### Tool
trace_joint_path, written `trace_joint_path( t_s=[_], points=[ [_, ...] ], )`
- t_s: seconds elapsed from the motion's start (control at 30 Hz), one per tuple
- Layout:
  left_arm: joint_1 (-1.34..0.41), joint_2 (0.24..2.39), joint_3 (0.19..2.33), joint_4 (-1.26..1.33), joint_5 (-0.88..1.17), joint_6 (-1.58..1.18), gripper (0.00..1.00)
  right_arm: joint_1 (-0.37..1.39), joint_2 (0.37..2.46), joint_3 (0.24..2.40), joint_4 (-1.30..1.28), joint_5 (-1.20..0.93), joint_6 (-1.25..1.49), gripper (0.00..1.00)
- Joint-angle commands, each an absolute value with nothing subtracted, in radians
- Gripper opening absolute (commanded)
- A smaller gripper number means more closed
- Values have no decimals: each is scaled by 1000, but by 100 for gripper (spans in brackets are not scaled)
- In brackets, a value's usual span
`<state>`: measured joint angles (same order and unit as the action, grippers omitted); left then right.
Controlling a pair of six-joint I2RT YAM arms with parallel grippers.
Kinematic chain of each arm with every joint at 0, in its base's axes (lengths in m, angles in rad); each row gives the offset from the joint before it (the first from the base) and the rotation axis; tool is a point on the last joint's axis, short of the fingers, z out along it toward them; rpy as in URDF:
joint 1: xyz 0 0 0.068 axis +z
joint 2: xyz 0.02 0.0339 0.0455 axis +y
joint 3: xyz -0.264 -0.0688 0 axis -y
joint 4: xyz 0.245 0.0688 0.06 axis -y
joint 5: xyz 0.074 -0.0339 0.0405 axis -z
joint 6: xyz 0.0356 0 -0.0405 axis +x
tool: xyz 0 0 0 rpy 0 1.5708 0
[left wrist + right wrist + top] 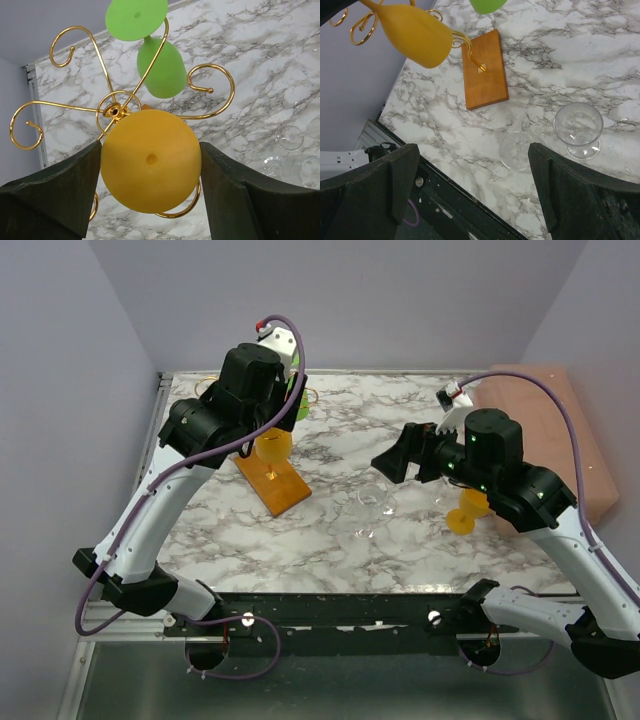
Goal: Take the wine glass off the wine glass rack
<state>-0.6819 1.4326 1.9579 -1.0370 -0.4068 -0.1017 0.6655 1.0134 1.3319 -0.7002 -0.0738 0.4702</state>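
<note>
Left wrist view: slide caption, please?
Left gripper pinches the orange wine glass by its foot on the gold wire scroll rack, beside a green wine glass.

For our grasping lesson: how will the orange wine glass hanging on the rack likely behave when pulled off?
The orange wine glass looks smooth and rigid, so probably slippery. Its foot sits in curls of the gold rack, so tugging may tip that thin-posted stand.

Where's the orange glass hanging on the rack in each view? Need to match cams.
Top external: orange glass left of centre.
Left wrist: dead centre, foot facing the camera.
Right wrist: top left, bowl showing.
Shared landmark: the green glass hanging beside it, in all three.
</note>
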Motion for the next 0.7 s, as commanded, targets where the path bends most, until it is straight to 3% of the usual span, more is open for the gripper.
trace_joint_path(
  t_s=[0.0, 0.67],
  points=[
    [-683, 1440, 2002, -1034, -366, -110, 63, 663, 997, 1328, -732, -85, 461, 100],
    [-698, 1405, 1995, -997, -121, -136, 63, 663, 998, 1316, -702, -91, 490, 100]
  ],
)
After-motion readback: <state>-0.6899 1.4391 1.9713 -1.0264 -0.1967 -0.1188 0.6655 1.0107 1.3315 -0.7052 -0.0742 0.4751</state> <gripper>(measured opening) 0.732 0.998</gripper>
